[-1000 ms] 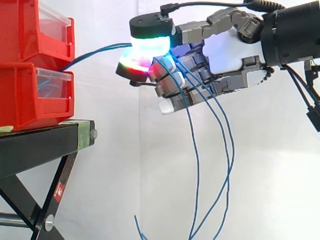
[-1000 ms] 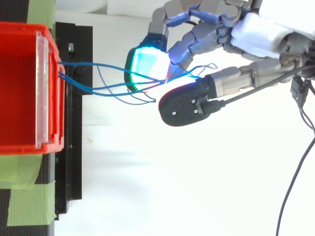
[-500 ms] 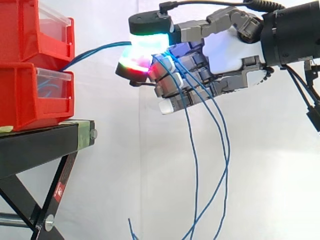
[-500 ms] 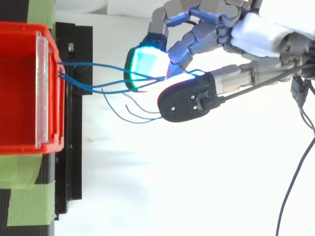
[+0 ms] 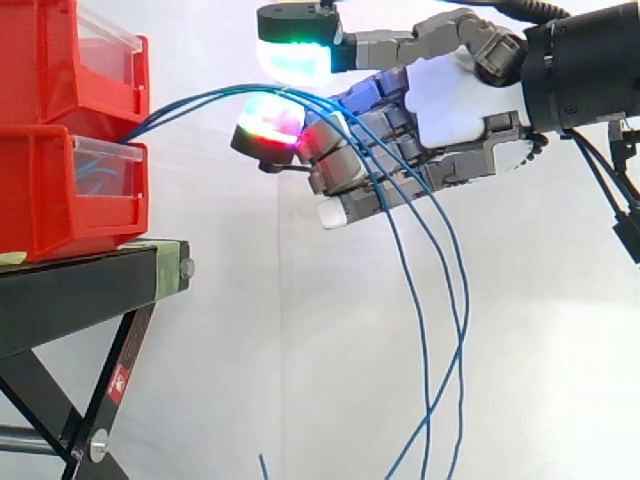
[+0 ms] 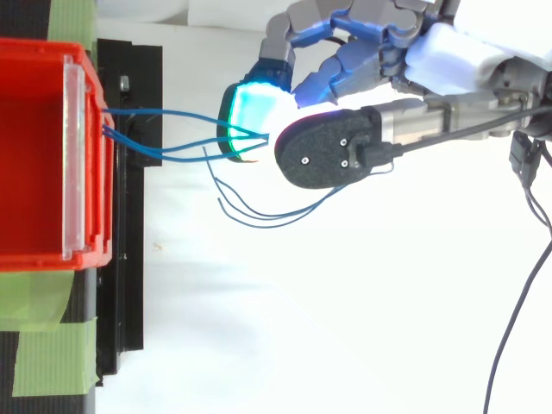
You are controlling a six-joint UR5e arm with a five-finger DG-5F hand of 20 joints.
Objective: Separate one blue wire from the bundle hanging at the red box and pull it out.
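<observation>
Several thin blue wires (image 5: 190, 100) leave the gap between the two stacked red boxes (image 5: 60, 190) and rise to my hand (image 5: 450, 100). They cross over its bent fingers, then hang in long loops (image 5: 445, 330) toward the floor. The thumb pad (image 5: 295, 58), glowing green and cyan, stands lifted above a red-green fingertip (image 5: 268, 125). The wires run through that gap, and nothing pinches them. From above, the wires (image 6: 164, 116) fan out of the red box (image 6: 86, 164) and meet beside the cyan pad (image 6: 246, 116). Their loose ends (image 6: 259, 216) curl below it.
The boxes sit on a black stand (image 5: 80, 285) with a slanted leg. Green tape (image 6: 43, 345) marks the stand's near corner. A white curtain hangs behind everything. The arm's dark wrist (image 5: 585, 60) comes in from the right.
The thumb has lifted off the fingertip it was pressing, letting go of the wires. The wires now arch higher over the fingers and their hanging loops have swung right.
</observation>
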